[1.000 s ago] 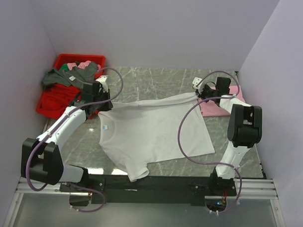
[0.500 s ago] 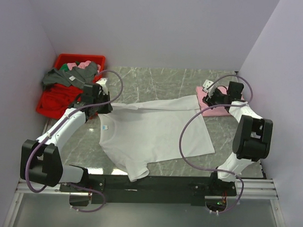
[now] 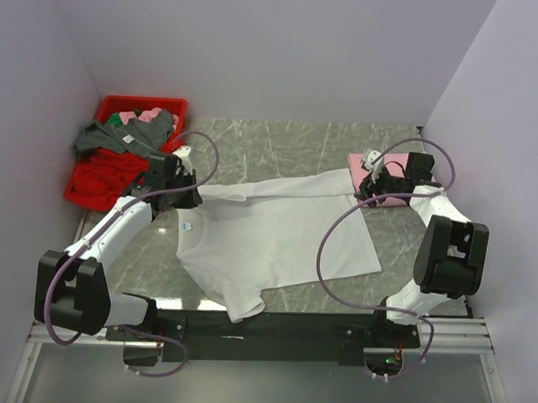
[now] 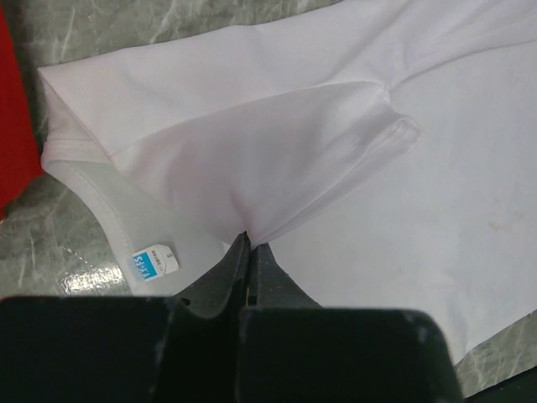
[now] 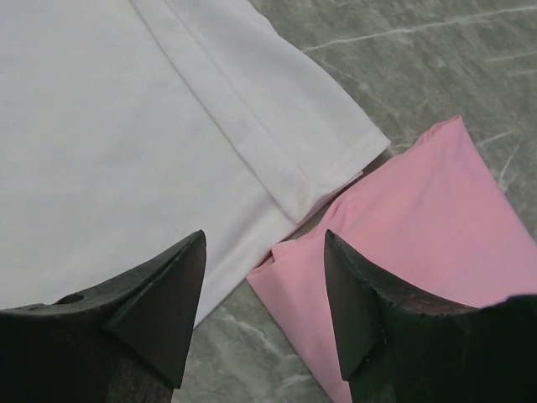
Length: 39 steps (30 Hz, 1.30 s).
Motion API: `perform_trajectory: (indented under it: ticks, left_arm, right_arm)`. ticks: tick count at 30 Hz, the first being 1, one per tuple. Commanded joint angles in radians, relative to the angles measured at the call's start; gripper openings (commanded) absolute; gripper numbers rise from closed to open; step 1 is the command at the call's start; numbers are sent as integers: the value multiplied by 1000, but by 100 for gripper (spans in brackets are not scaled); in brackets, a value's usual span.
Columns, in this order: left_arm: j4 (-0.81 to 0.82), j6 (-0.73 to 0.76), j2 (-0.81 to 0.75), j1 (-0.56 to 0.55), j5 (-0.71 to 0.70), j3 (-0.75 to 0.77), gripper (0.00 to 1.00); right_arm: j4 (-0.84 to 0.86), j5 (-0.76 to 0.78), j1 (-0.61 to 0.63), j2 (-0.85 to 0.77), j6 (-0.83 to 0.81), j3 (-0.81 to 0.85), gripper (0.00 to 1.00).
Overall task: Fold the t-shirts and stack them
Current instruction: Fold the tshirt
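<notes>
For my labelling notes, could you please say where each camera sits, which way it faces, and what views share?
Top external: above and behind the bases, facing down on the grey marble table; both arms show.
Left wrist: on the left arm, facing down past shut fingers pinching the white cloth t-shirt.
Right wrist: on the right arm, facing down between open fingers at the folded pink cloth t-shirt.
All three share the white t-shirt.

white tee [image 3: 268,237]: spread out ctr, far edge folded over | pink tee [image 5: 411,227]: folded, far R, touching white's corner
</notes>
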Motion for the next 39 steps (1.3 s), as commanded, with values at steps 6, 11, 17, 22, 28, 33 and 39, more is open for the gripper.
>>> perform_trajectory:
  ticks: [6, 11, 17, 22, 28, 33, 39]
  left_arm:
    - [-6, -17, -3, -11, 13, -12, 1]
    - [-60, -3, 17, -15, 8, 5, 20]
    - [-92, -46, -153, -37, -31, -6, 68]
    - [-28, -231, -356, -28, -126, -103, 81]
    - [11, -445, -414, -23, -136, -227, 79]
    - [25, -557, -498, -23, -125, -319, 78]
    - [-89, -635, -489, -23, -21, -308, 75]
  right_arm:
    - [-22, -49, 0, -66, 19, -16, 66]
    - [-46, -55, 0, -97, 14, -13, 66]
    - [-270, -30, 3, -106, -113, 62, 66]
    - [-493, -27, 18, -85, -171, 143, 66]
    - [-693, 29, 34, -42, -158, 197, 66]
    - [-756, 114, 44, -56, -205, 136, 66]
    - [-787, 164, 119, -178, -449, -43, 68]
